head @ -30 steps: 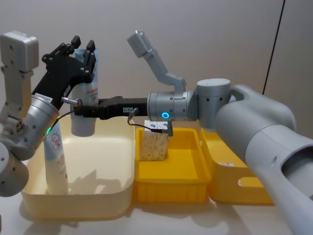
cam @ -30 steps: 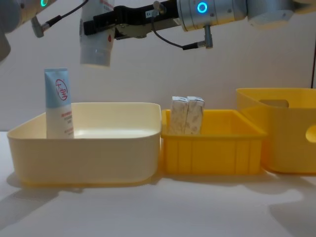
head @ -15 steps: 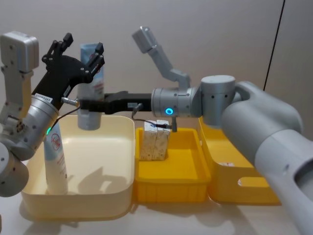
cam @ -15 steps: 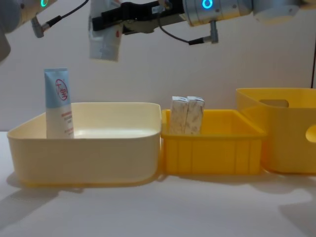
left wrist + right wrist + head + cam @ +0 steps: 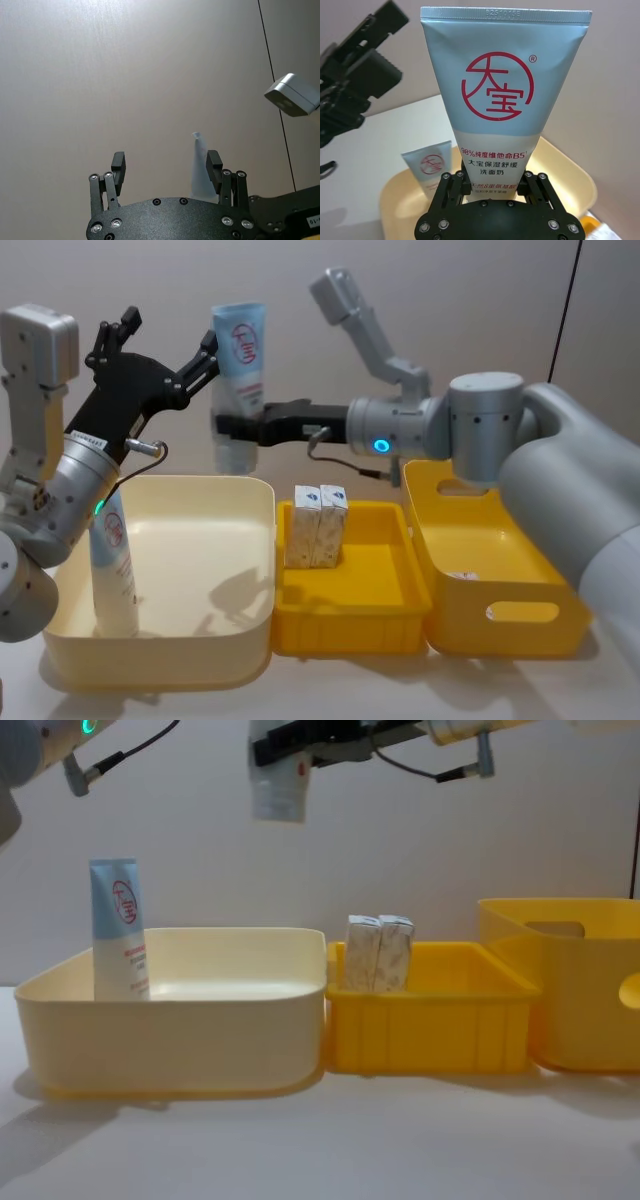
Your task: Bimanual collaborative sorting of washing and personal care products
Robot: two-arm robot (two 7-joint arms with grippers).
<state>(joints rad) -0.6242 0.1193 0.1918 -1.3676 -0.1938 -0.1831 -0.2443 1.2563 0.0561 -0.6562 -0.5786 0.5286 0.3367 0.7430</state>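
place: a robot test room or lab | why: plain grey wall point(image 5: 470, 300) behind, bare white table point(image 5: 320, 1140) | on table: three plastic bins in a row, big cream bin point(image 5: 170, 1030), small yellow bin point(image 5: 430, 1030) just beside it, tall yellow bin point(image 5: 580, 990) past that

The cream bin point(image 5: 215, 640) has a broad bare floor open from above; only a tube point(image 5: 112, 575) stands at its left wall. Above its rim the right hand point(image 5: 228, 427), clamped on a second tube point(image 5: 240, 370), and the spread left hand point(image 5: 165, 350) crowd the air. Two cartons point(image 5: 316, 525) block the back of the middle bin point(image 5: 350, 625); the right bin point(image 5: 500, 620) is open.
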